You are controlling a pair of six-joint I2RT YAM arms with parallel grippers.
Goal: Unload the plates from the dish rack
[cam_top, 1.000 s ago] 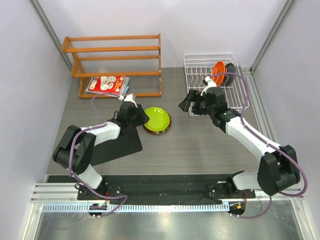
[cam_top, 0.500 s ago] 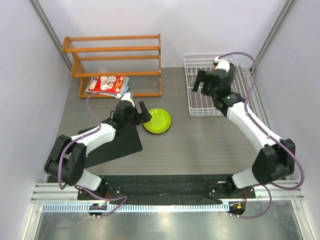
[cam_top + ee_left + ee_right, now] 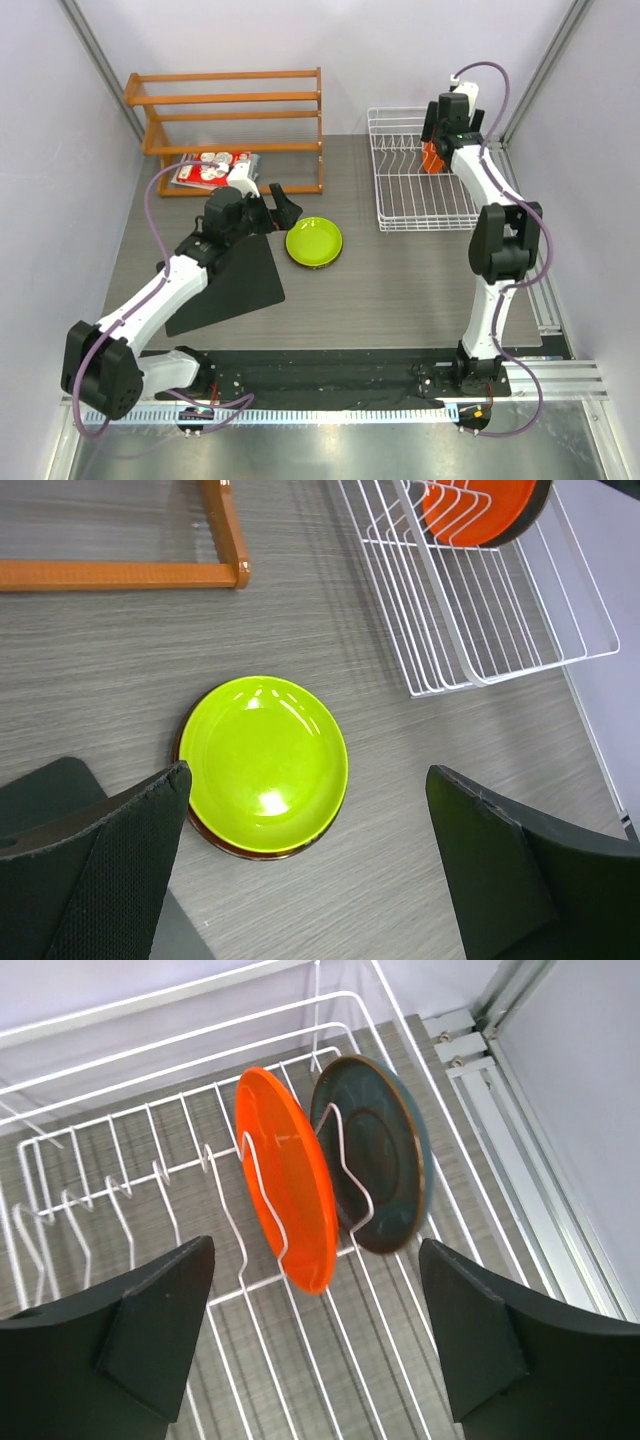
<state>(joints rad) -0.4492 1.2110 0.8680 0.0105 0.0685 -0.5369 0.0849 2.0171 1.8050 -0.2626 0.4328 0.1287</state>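
A lime green plate lies flat on the table on top of a dark red plate whose rim peeks out beneath it. My left gripper hovers open just left of and above that stack, holding nothing. The white wire dish rack stands at the back right. In it an orange plate and a dark teal plate stand upright in neighbouring slots. My right gripper hangs open over them, touching neither.
An orange wooden shelf stands at the back left with a red-and-white booklet under it. A black mat lies under my left arm. A metal rail runs along the right wall beside the rack.
My left gripper opened, let go of the green plate on the red one and drew back upward. My right arm swung from the rack's front to above its back, over the orange and teal plates.
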